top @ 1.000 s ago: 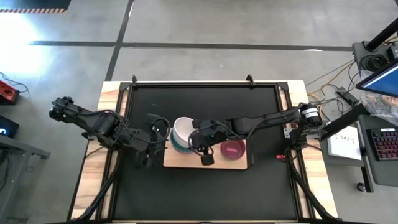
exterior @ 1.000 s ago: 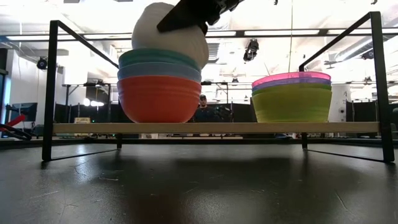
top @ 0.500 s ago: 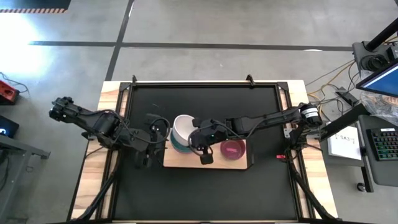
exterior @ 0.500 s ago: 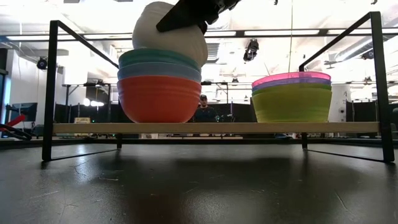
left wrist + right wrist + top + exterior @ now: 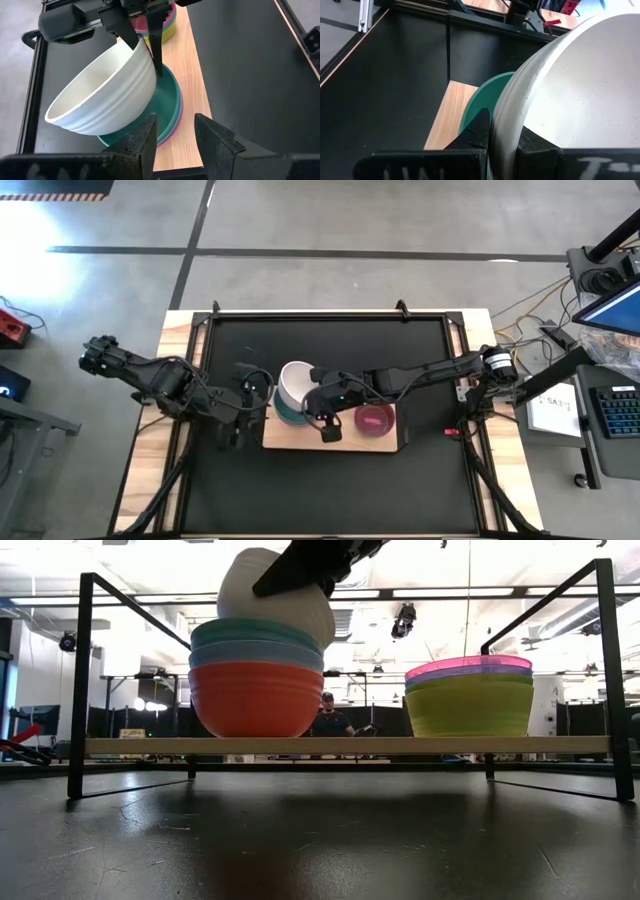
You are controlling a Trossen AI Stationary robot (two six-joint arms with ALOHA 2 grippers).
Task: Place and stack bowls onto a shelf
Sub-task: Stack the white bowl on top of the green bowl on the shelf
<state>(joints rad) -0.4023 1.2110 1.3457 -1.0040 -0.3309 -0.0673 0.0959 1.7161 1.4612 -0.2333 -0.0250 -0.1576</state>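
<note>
Right gripper (image 5: 150, 37) clamped on the white bowl's (image 5: 100, 95) rim, bowl tilted above the teal bowl (image 5: 167, 102) — level it, centre, then release. Left gripper (image 5: 175, 137) fingers apart, waiting beside the shelf (image 5: 192, 75).

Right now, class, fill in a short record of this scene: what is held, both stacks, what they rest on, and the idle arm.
held: white bowl, tilted, rim pinched by right gripper fingers
large stack: teal bowl on grey-blue bowl on red bowl
small stack: magenta bowl on top, yellow-green bowl lowest showing
support: shelf
idle arm: left gripper, open, beside the shelf's end
</note>
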